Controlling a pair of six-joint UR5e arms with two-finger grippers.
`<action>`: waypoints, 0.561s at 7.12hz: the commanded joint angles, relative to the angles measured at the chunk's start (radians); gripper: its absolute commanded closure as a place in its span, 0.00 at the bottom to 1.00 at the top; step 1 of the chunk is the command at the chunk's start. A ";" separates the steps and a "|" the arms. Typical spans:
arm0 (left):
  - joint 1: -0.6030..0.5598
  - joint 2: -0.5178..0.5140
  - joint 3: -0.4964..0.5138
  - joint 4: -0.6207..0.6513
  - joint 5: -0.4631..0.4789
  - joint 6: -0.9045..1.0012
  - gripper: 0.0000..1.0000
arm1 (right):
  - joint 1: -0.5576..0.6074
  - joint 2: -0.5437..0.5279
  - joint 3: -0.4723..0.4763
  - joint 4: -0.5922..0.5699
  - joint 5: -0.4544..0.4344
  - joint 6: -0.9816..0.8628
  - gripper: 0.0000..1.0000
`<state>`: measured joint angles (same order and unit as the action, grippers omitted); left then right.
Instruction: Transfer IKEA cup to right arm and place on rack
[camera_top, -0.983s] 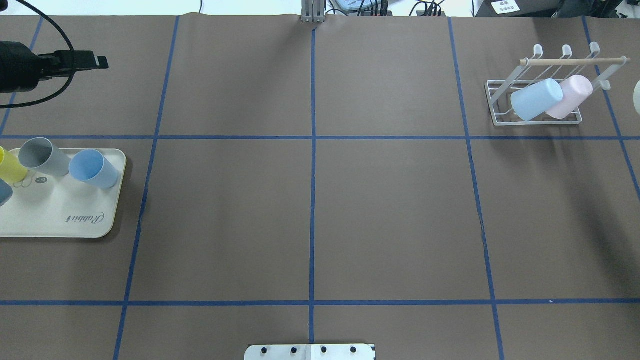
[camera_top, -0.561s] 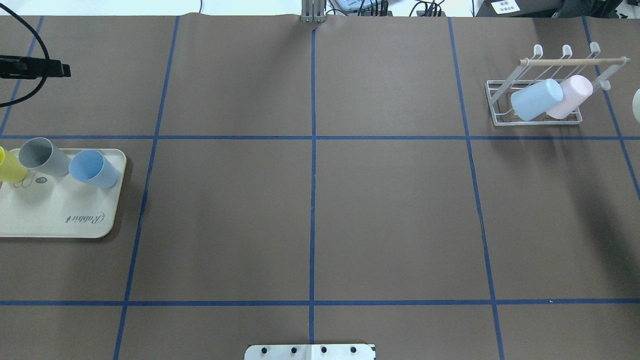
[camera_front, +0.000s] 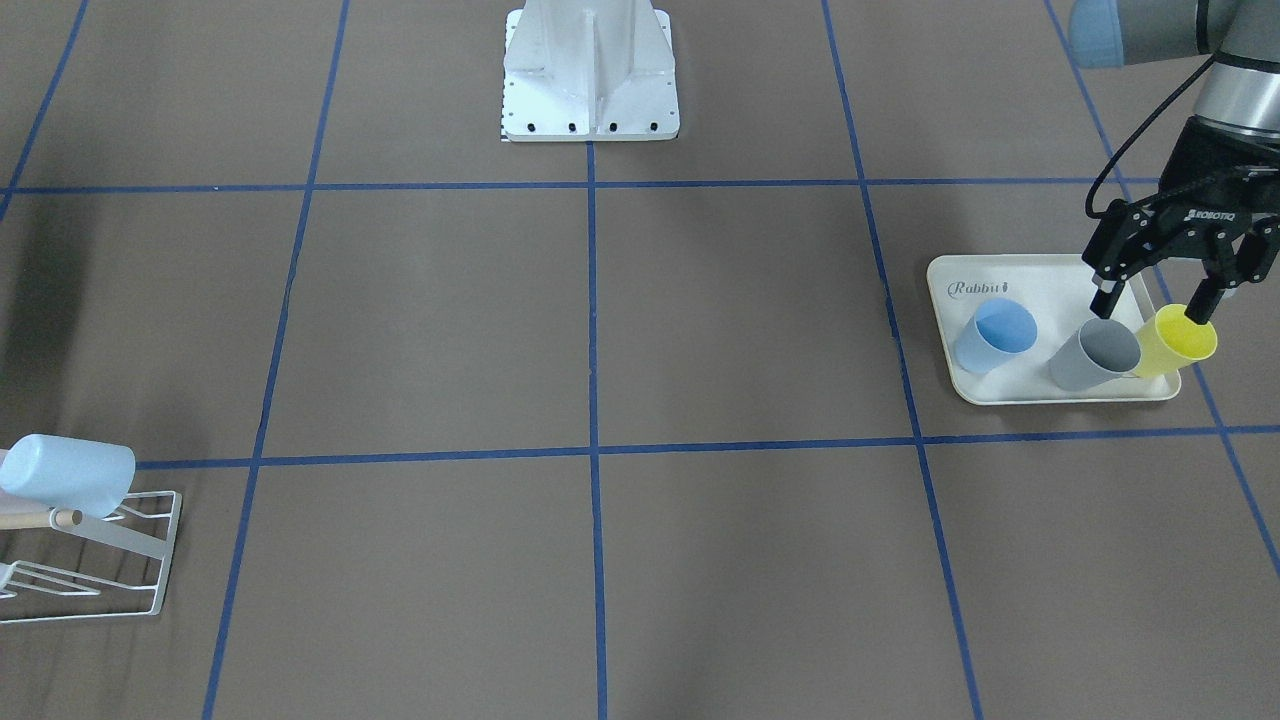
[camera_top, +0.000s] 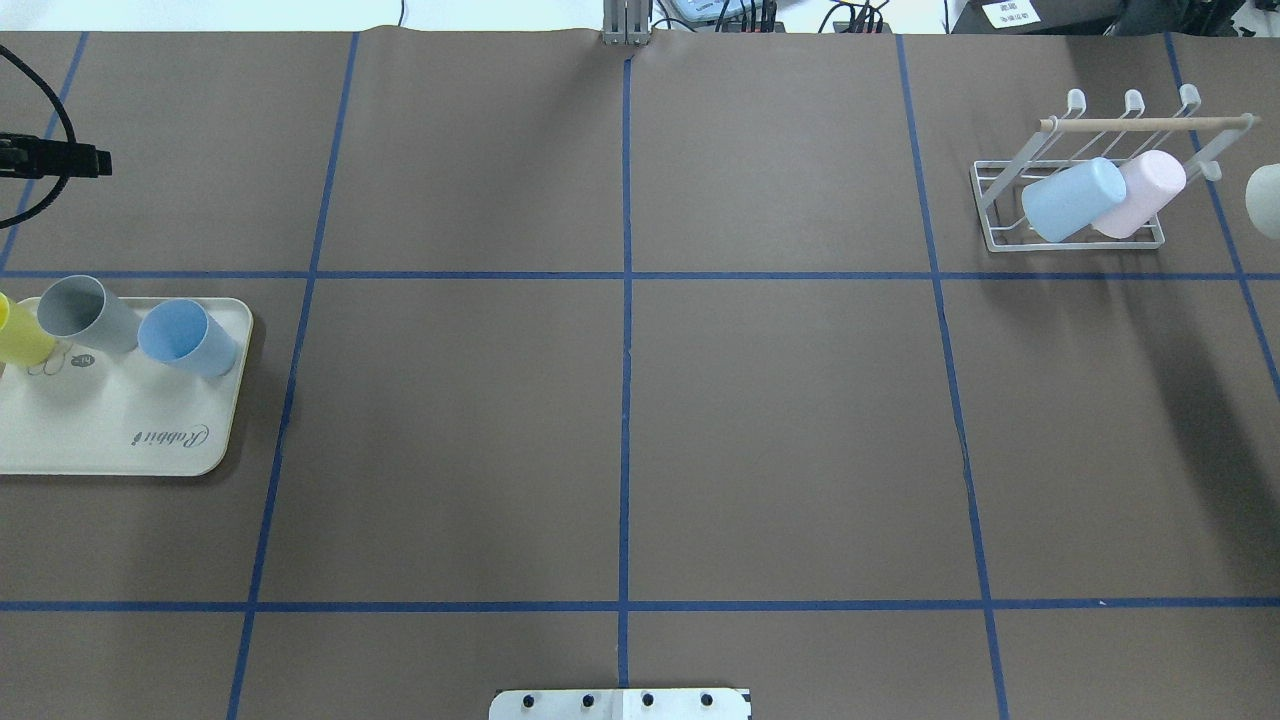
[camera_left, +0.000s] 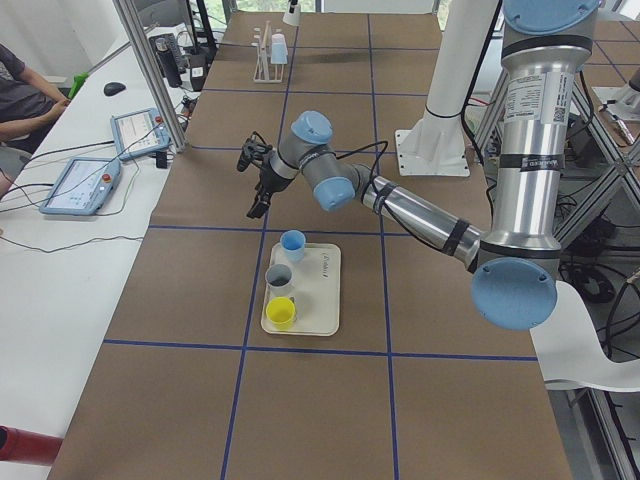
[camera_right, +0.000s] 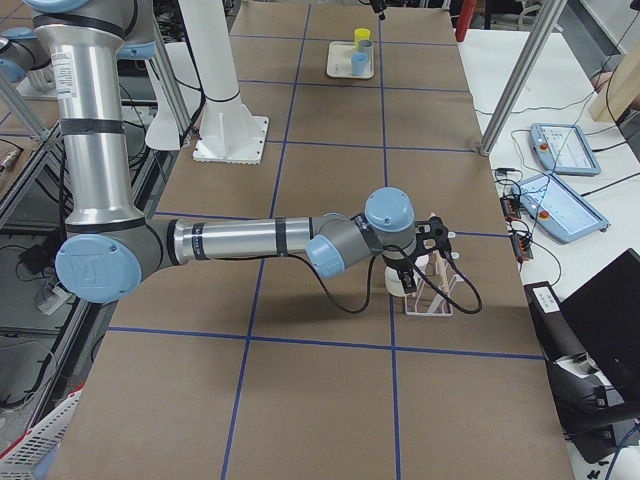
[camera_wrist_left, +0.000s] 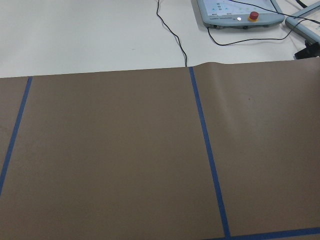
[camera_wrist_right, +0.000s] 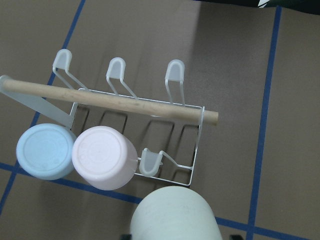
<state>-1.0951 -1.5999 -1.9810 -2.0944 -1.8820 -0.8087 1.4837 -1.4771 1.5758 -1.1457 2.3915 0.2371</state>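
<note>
Lower centre of the right wrist view: the right gripper (camera_right: 402, 276) grasps a pale mint-white plastic cup (camera_wrist_right: 175, 215), just beside the small white wire rack with a wooden rod (camera_wrist_right: 150, 106). It should probably be eased onto the free prong (camera_wrist_right: 150, 162), clear of the pink plastic cup (camera_wrist_right: 104, 157). The held cup is smooth and matte, with its mouth hidden. The left gripper (camera_front: 1150, 308) hangs released over bare table beside the cream tray (camera_front: 1000, 390).

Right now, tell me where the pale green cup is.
In the right wrist view the pale green cup sits at bottom centre, just off the rack, right of the pink cup. Overhead, it shows at the right edge, beyond the rack.
</note>
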 joint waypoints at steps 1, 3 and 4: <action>0.001 0.000 0.001 0.001 0.000 -0.003 0.00 | 0.001 0.082 -0.019 -0.154 -0.012 -0.109 0.74; 0.003 0.000 0.001 0.001 0.000 -0.004 0.00 | -0.013 0.148 -0.017 -0.288 -0.037 -0.156 0.74; 0.004 -0.002 0.001 0.001 0.000 -0.006 0.00 | -0.034 0.149 -0.022 -0.298 -0.084 -0.214 0.74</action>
<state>-1.0920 -1.6002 -1.9804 -2.0939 -1.8822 -0.8131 1.4696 -1.3442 1.5573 -1.4036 2.3513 0.0821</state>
